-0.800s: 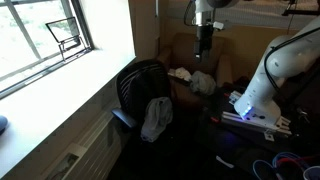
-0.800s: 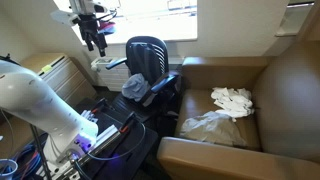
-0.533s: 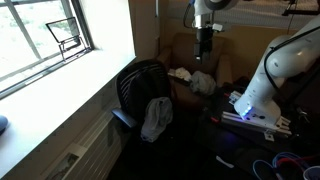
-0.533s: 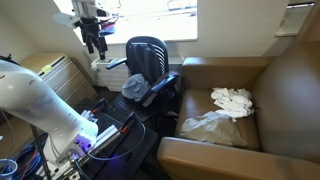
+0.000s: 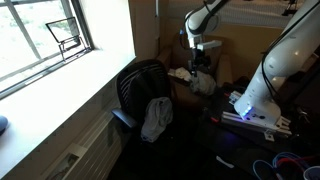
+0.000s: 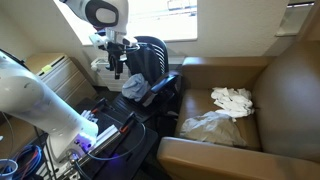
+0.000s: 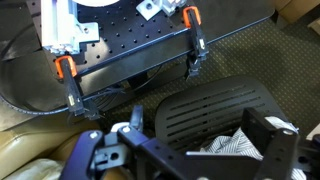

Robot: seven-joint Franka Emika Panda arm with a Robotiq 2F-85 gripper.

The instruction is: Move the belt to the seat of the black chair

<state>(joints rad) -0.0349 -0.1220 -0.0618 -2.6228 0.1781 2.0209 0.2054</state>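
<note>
The black chair (image 5: 140,85) stands by the window; it also shows in the exterior view (image 6: 148,55) and from above in the wrist view (image 7: 205,108). A grey striped cloth (image 5: 156,117) lies on its seat, also seen in the exterior view (image 6: 135,87) and in the wrist view (image 7: 238,145). I cannot make out a belt in any view. My gripper (image 5: 200,62) hangs right of the chair's back in one exterior view and left of it in the other. In the wrist view its fingers (image 7: 190,160) are spread wide and empty, above the cloth.
A brown couch (image 6: 255,75) holds white cloths (image 6: 232,98) and a pale bag (image 6: 208,123). The robot's white base (image 5: 250,100) stands on a black table with cables. A black perforated board with orange clamps (image 7: 130,60) lies under the wrist. The window sill (image 5: 60,80) runs alongside the chair.
The arm has swung down and towards the chair; the gripper is now lower and closer to the chair's back. The chair and cloth have not moved.
</note>
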